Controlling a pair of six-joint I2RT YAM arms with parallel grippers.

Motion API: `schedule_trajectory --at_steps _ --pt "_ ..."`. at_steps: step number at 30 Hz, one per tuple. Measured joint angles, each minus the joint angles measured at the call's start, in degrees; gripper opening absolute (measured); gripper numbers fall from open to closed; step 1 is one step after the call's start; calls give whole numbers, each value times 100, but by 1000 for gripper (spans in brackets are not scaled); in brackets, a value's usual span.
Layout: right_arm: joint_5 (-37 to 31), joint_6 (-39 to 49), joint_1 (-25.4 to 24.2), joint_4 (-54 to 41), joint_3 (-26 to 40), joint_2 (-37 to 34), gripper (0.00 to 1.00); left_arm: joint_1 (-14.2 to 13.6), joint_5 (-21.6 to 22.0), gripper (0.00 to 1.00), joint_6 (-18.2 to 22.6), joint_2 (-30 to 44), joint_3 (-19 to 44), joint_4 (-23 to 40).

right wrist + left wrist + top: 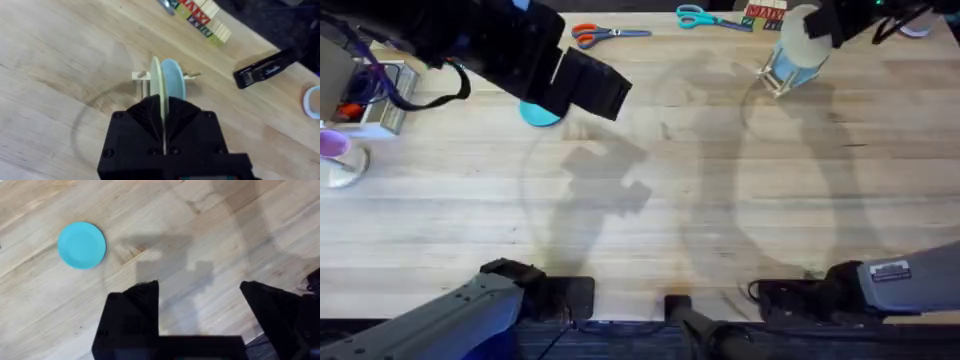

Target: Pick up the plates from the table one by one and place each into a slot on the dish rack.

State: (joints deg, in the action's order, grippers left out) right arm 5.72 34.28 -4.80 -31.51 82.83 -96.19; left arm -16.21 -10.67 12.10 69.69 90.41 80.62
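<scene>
Cream plate (156,85) is pinched edge-on in the right gripper (164,125), directly over the rack (145,76), beside a blue plate (174,85) already slotted. Advice: keep it vertical, seat it between pegs, then release. Left gripper (200,310) hangs open; another blue plate (81,245) lies on the table (225,240).

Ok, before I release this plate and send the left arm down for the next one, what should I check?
1. Right gripper shut on the cream plate: ok.
2. Cream plate upright at the dish rack: ok.
3. Cream plate seated in a slot: cannot tell.
4. Pale blue plate beside it standing upright: ok.
5. Left gripper open: ok.
6. Cyan plate lined up between the left fingers: not ok, it lies off to one side on the table.
</scene>
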Motion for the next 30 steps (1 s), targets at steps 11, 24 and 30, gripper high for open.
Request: schedule_trajectory --at_steps 11,24,30 --pt "-15 0 0 -20 -2 -294 31 0 2 993 0 0 0 0" --pt "-17 0 0 -22 -2 -510 30 0 2 993 0 0 0 0" --pt "-17 -18 0 -20 -2 -512 105 0 2 993 0 0 0 0"
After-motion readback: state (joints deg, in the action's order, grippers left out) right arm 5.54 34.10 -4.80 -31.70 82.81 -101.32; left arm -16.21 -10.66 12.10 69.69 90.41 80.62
